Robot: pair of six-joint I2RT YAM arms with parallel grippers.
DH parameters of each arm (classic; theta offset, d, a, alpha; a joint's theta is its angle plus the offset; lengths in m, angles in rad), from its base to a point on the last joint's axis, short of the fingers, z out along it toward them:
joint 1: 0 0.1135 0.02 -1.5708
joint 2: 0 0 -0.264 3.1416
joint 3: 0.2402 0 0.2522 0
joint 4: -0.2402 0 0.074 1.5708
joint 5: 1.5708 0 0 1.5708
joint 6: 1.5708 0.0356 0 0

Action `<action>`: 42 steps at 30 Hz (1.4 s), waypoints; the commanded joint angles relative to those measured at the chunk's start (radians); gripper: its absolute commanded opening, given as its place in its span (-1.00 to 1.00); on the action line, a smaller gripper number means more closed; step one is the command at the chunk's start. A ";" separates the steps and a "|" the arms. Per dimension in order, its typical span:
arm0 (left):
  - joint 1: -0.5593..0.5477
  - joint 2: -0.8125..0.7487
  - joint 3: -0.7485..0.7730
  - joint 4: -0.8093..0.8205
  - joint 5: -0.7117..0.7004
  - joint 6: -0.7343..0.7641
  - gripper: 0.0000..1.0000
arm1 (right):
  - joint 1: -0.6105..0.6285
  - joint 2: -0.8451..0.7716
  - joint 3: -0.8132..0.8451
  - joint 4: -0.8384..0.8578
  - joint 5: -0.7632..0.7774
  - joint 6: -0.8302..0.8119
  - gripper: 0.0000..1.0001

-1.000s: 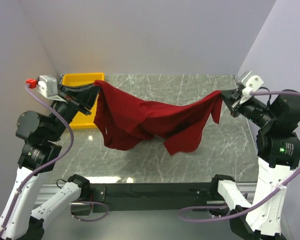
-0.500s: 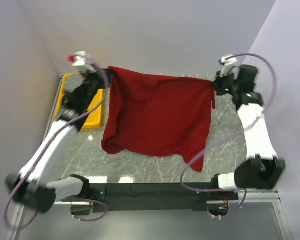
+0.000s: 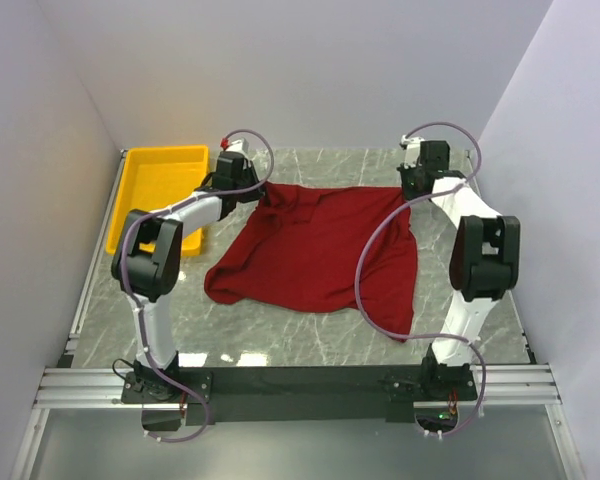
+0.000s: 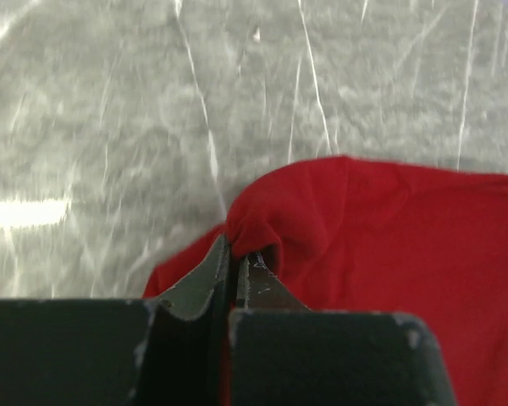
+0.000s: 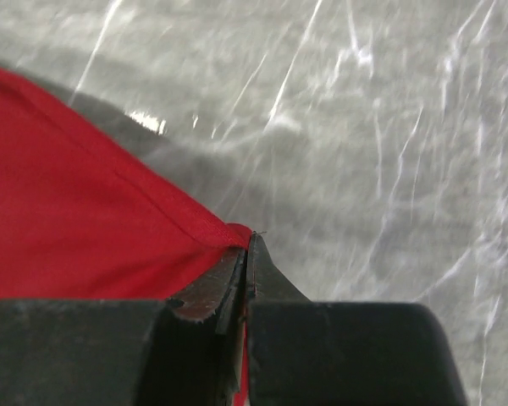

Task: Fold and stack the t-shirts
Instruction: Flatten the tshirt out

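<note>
At far end of counter (image 3: 280, 340): red t-shirt (image 3: 320, 250), flat but rumpled, far edge running left-right. Left jaws clenched on far-left corner, right jaws clenched on far-right corner. Cloth trails from both jaws toward near edge; near hem free for fold.

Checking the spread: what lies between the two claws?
The red t-shirt, pinched by the left claw and right claw, spans the gap between them; the top view shows it.

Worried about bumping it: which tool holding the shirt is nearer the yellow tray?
The left tool, shut on the t-shirt at its far corner near the yellow tray; the right tool grips the opposite far corner.
</note>
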 commanded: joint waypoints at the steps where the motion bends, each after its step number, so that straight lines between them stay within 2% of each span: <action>1: 0.002 0.049 0.137 0.011 -0.031 -0.005 -0.99 | 0.039 0.059 0.116 0.097 0.132 0.020 -1.00; 6: 0.002 0.137 0.242 -0.024 -0.102 -0.003 -0.99 | 0.048 0.188 0.257 0.098 0.238 0.034 -0.94; 8: 0.004 0.187 0.315 -0.053 -0.123 -0.003 -0.99 | 0.050 0.232 0.299 0.095 0.265 0.036 -0.74; 9: 0.004 0.222 0.343 -0.062 -0.132 -0.002 -0.82 | 0.050 0.246 0.341 0.092 0.288 0.039 -0.59; 10: 0.004 0.236 0.401 -0.097 -0.138 0.000 -0.67 | 0.048 0.255 0.362 0.078 0.301 0.042 -0.25; 11: 0.005 0.250 0.429 -0.110 -0.143 0.000 -0.49 | 0.050 0.264 0.380 0.071 0.305 0.045 -0.13; 12: 0.005 0.256 0.452 -0.119 -0.144 0.005 -0.21 | 0.048 0.260 0.403 0.065 0.299 0.045 -0.04; 13: 0.007 0.253 0.486 -0.128 -0.147 0.006 -0.11 | 0.047 0.249 0.403 0.051 0.293 0.046 0.10; 15: 0.007 0.226 0.495 -0.131 -0.141 0.029 0.08 | 0.045 0.174 0.351 0.051 0.269 0.020 0.25; 16: 0.007 0.180 0.483 -0.130 -0.135 0.037 0.13 | 0.045 0.139 0.322 0.037 0.214 0.001 0.37; 17: 0.007 0.151 0.471 -0.128 -0.126 0.044 0.15 | 0.042 0.066 0.295 0.013 0.148 -0.071 0.39; 18: 0.007 0.082 0.433 -0.130 -0.117 0.054 0.24 | 0.039 0.027 0.244 -0.038 0.078 -0.117 0.40; 19: 0.007 0.041 0.403 -0.131 -0.103 0.058 0.25 | 0.027 -0.016 0.203 -0.113 -0.057 -0.192 0.42; 20: 0.005 -0.004 0.371 -0.139 -0.074 0.064 0.36 | 0.016 -0.110 0.157 -0.147 -0.114 -0.229 0.43; 21: 0.005 -0.103 0.286 -0.141 -0.060 0.063 0.38 | 0.013 -0.160 0.048 -0.169 -0.151 -0.257 0.44; 25: 0.005 -0.389 0.006 -0.145 -0.024 0.041 0.47 | -0.051 -0.379 -0.201 -0.297 -0.226 -0.412 0.48; 27: 0.005 -0.557 -0.157 -0.188 -0.002 0.020 0.48 | -0.078 -0.490 -0.300 -0.400 -0.348 -0.499 0.48; 28: 0.005 -0.611 -0.210 -0.208 0.008 0.009 0.49 | -0.084 -0.522 -0.331 -0.540 -0.389 -0.645 0.48; 31: 0.005 -0.814 -0.426 -0.266 0.035 -0.058 0.49 | -0.085 -0.654 -0.482 -0.760 -0.463 -0.913 0.48; 33: 0.008 -0.941 -0.559 -0.297 0.034 -0.119 0.51 | -0.070 -0.772 -0.599 -0.743 -0.434 -0.958 0.47; 35: 0.010 -1.013 -0.638 -0.326 0.022 -0.164 0.51 | -0.023 -0.844 -0.657 -0.701 -0.391 -0.931 0.47; 36: 0.010 -1.070 -0.708 -0.325 0.020 -0.210 0.53 | 0.044 -0.854 -0.698 -0.686 -0.365 -0.919 0.46; 39: 0.016 -1.130 -0.804 -0.319 0.011 -0.302 0.56 | 0.135 -0.845 -0.747 -0.618 -0.281 -0.842 0.40; 42: 0.018 -1.112 -0.844 -0.328 -0.009 -0.379 0.61 | 0.158 -0.825 -0.772 -0.581 -0.218 -0.782 0.35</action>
